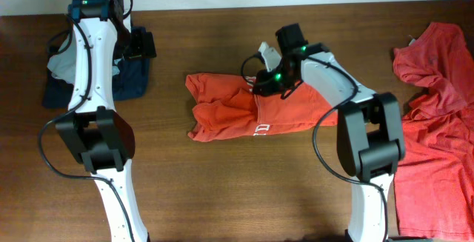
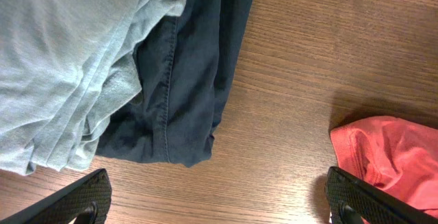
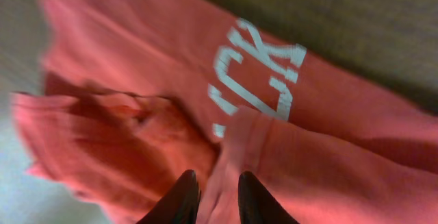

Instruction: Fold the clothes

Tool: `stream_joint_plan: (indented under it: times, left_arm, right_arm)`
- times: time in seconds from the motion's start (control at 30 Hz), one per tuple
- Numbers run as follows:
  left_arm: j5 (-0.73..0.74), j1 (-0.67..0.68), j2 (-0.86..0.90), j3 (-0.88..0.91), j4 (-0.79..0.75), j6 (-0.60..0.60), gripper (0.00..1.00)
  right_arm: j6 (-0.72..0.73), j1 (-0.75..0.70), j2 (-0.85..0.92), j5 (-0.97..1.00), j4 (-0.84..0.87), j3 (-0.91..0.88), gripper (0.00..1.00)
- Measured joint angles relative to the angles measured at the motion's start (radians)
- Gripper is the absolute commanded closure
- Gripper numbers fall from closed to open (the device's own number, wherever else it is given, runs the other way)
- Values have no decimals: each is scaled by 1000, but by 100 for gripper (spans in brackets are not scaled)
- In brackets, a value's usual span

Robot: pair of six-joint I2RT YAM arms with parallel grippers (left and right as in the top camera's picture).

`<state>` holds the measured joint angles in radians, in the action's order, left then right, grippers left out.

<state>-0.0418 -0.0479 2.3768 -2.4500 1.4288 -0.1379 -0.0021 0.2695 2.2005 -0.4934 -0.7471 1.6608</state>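
An orange-red T-shirt (image 1: 229, 109) lies partly folded at the table's middle, white lettering (image 3: 256, 73) showing on it. My right gripper (image 1: 261, 86) is down on its upper middle. In the right wrist view the two dark fingers (image 3: 213, 179) stand close together with a small gap between them, holding nothing. A heap of more orange-red clothes (image 1: 437, 123) lies at the right edge. My left gripper (image 2: 219, 177) hangs wide open over bare wood at the far left, holding nothing, with an edge of the shirt (image 2: 390, 155) beside its right finger.
A dark navy garment (image 2: 185, 80) and a light grey-blue one (image 2: 61, 59) lie stacked at the back left, under the left arm (image 1: 92, 64). The brown wooden table (image 1: 222, 190) runs on to its front edge.
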Motion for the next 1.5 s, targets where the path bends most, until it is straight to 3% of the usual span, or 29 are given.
stream_joint_plan:
  times: [0.07,0.27,0.47,0.7,0.93,1.1,1.5]
  left_arm:
    - [0,0,0,0,0,0,1]
    - [0,0,0,0,0,0,1]
    - [0,0,0,0,0,0,1]
    - [0,0,0,0,0,0,1]
    - [0,0,0,0,0,0,1]
    - [0,0,0,0,0,0,1]
    - [0,0,0,0,0,0,1]
  right_arm:
    - [5,1,13,0,28,-26,74]
    - [16,-2,21,-45,18,0,58]
    - [21,-43,-3,-75,-134,149,48]
    - [17,-216,-116,-8,-354,270,43]
    - [-104,-432,-135,108,-535,257,43]
    - [-179,-510,-135,141,-520,189,43]
    - [-217,-554,-135,47,-228,-122,43]
